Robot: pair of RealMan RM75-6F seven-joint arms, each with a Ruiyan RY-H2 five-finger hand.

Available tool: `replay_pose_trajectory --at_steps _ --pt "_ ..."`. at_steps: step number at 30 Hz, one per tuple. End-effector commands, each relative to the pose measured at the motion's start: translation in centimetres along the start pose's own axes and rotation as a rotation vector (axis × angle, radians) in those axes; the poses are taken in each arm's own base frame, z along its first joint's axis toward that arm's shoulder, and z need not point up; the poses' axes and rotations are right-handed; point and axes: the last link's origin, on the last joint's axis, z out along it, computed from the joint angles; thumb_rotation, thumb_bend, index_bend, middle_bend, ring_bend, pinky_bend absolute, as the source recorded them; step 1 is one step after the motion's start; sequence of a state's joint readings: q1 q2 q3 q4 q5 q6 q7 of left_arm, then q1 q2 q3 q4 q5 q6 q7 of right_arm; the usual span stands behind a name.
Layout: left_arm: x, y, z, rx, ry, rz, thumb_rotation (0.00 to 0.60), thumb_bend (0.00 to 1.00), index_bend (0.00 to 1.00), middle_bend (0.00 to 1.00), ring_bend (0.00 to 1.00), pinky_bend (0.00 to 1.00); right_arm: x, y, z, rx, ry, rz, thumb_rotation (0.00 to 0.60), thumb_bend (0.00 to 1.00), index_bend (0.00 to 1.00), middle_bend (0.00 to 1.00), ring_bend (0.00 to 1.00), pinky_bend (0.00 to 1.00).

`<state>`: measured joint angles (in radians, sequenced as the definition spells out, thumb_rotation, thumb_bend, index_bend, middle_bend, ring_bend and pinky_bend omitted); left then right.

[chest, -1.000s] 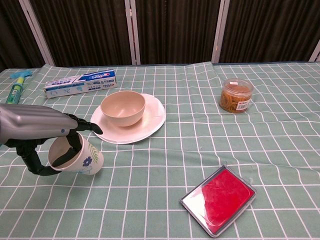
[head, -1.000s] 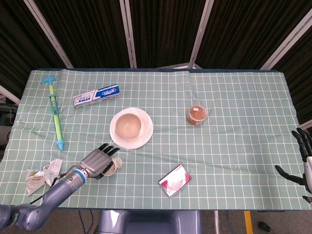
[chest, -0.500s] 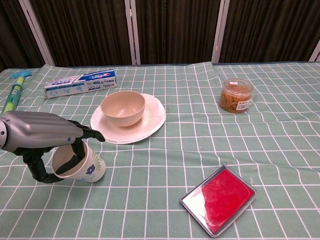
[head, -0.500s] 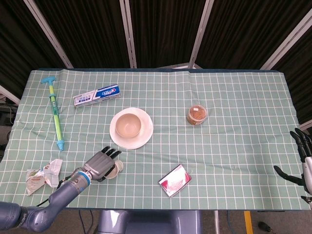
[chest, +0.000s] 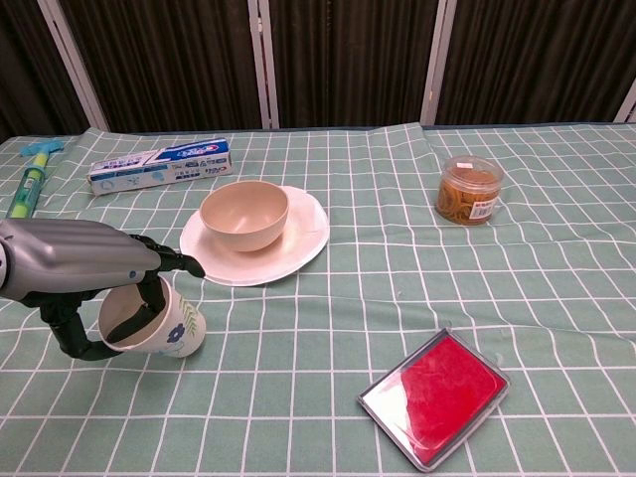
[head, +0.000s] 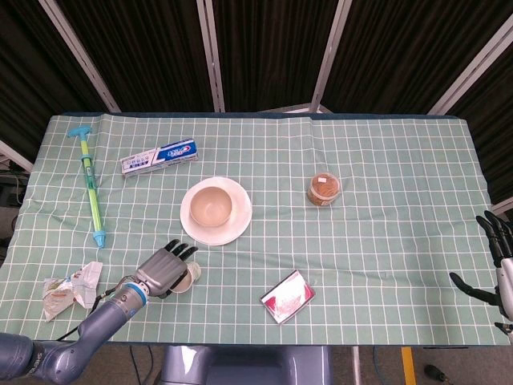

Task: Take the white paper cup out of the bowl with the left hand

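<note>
Near the table's front left edge, we see the left hand (chest: 84, 273) gripping the white paper cup with a blue flower print (chest: 159, 323), fingers inside its rim, tilted, clear of the beige ceramic bowl (chest: 244, 213). The right hand (head: 501, 261) hangs with fingers spread.

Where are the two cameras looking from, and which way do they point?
Head view: high above the near edge, looking down on the whole table; left hand and right hand show.
Chest view: low in front, looking across; only the left hand shows.
Both share the paper cup, bowl and red case.
</note>
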<state>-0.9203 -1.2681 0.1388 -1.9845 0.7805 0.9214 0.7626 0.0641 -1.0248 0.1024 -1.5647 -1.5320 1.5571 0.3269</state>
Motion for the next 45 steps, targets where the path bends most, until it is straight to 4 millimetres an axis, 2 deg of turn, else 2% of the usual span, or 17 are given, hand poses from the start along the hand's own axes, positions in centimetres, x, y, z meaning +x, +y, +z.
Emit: replay_pose_trajectory --at_steps 1,5,10,23,28,34,38,40,41,42,45 --pt "0.0 -0.1 -0.1 0.003 0.000 -0.002 0.600 0.42 0.16 0.00 0.00 0.00 0.0 0.0 0.0 0.001 0.000 -0.001 0.600 0.09 0.03 0.00 0.00 0.00" --pt "-0.1 -0.3 -0.1 0.009 -0.004 0.005 0.600 0.40 0.15 0.00 0.00 0.00 0.0 0.0 0.0 0.001 0.001 -0.001 0.600 0.09 0.03 0.00 0.00 0.00" --pt "-0.2 -0.4 -0.1 0.012 -0.012 0.010 0.600 0.28 0.15 0.00 0.00 0.00 0.0 0.0 0.0 0.001 0.002 0.001 0.600 0.09 0.03 0.00 0.00 0.00" --pt "0.9 -1.0 -0.8 0.029 0.050 -0.026 0.600 0.28 0.15 0.00 0.00 0.00 0.0 -0.1 0.0 0.004 0.001 -0.001 0.600 0.09 0.03 0.00 0.00 0.00" --pt "2.6 -1.4 -2.5 0.037 0.152 -0.042 0.600 0.28 0.15 0.00 0.00 0.00 -0.1 -0.1 0.0 0.003 0.000 -0.004 0.600 0.09 0.03 0.00 0.00 0.00" --pt "4.0 -2.3 -6.3 0.061 0.343 -0.107 0.600 0.28 0.15 0.00 0.00 0.00 -0.2 -0.1 0.0 0.004 -0.002 -0.009 0.600 0.09 0.03 0.00 0.00 0.00" --pt "2.6 -3.8 -9.0 0.131 0.493 -0.151 0.600 0.28 0.15 0.00 0.00 0.00 -0.4 -0.1 0.0 0.005 -0.010 -0.022 0.600 0.09 0.03 0.00 0.00 0.00" --pt "1.7 -4.3 -9.7 0.155 0.541 -0.159 0.600 0.28 0.13 0.00 0.00 0.00 -0.5 -0.1 0.1 0.004 -0.013 -0.027 0.600 0.09 0.03 0.00 0.00 0.00" --pt "1.0 -4.7 -10.3 0.182 0.576 -0.166 0.600 0.28 0.11 0.00 0.00 0.00 -0.6 -0.1 0.1 0.004 -0.016 -0.032 0.600 0.09 0.03 0.00 0.00 0.00" --pt "-0.8 -5.8 -11.7 0.264 0.626 -0.191 0.600 0.28 0.08 0.00 0.00 0.00 -1.0 -0.2 0.1 0.008 -0.029 -0.041 0.600 0.09 0.03 0.00 0.00 0.00" --pt "-3.5 -6.6 -13.1 0.328 0.703 -0.200 0.600 0.26 0.01 0.00 0.00 0.00 -1.3 -0.4 0.2 0.016 -0.035 -0.050 0.600 0.09 0.03 0.00 0.00 0.00"
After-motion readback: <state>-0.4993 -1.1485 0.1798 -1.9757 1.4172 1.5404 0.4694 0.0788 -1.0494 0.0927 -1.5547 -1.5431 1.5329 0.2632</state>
